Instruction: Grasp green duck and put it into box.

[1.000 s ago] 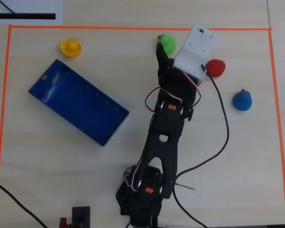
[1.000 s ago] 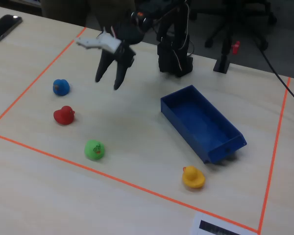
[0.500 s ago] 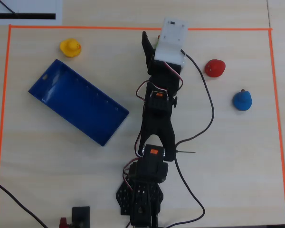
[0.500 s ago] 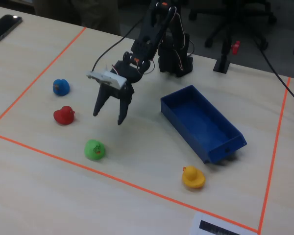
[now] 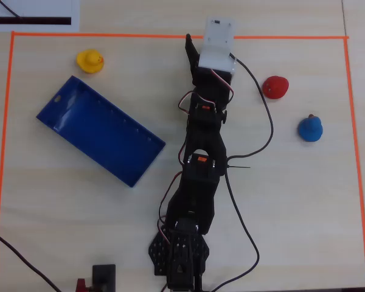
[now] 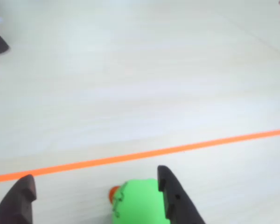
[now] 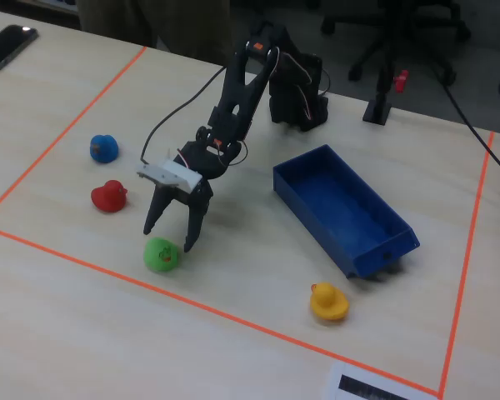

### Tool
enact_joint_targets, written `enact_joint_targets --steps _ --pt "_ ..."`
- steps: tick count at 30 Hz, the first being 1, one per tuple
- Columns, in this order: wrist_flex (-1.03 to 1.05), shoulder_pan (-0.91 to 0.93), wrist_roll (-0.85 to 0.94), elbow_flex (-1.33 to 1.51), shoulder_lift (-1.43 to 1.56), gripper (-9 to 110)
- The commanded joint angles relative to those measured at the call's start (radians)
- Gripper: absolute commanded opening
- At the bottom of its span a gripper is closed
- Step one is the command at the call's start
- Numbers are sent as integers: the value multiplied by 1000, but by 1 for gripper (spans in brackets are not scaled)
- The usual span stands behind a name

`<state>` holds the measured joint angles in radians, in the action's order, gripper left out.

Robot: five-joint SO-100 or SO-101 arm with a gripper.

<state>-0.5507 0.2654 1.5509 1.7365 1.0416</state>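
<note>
Gripper (image 7: 168,237) spread wide, holding nothing, fingers straddling the green duck (image 7: 162,254) on the table (image 7: 83,333) by the orange tape line (image 7: 258,327). Blue box (image 7: 343,212) well apart.

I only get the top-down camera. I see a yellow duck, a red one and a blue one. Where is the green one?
Observer: The green duck sits on the table right below the gripper. The arm hides it from your camera.
Operator: Is the claw squeezing it?
Observer: No. In the wrist view the gripper is spread wide, and the duck is in the gap, close to the finger on that view's right.
Operator: Which way is its beak?
Observer: In the wrist view the orange beak points left, toward the other finger.
</note>
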Motion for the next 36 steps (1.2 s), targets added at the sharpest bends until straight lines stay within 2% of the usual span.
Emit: enact_joint_targets --steps 1,14,15,17,22,25,29,36 --pt "-29 21 9 -83 -35 35" --pt "-29 18 2 -140 -179 30" --pt "-29 18 -2 -147 -189 26" --pt "-29 18 -12 -166 -202 1" --pt "14 35 -92 -161 -166 0" --pt "216 52 -216 -181 -54 0" --pt "658 41 -379 -261 147 0" --pt "1287 -141 -548 -279 471 0"
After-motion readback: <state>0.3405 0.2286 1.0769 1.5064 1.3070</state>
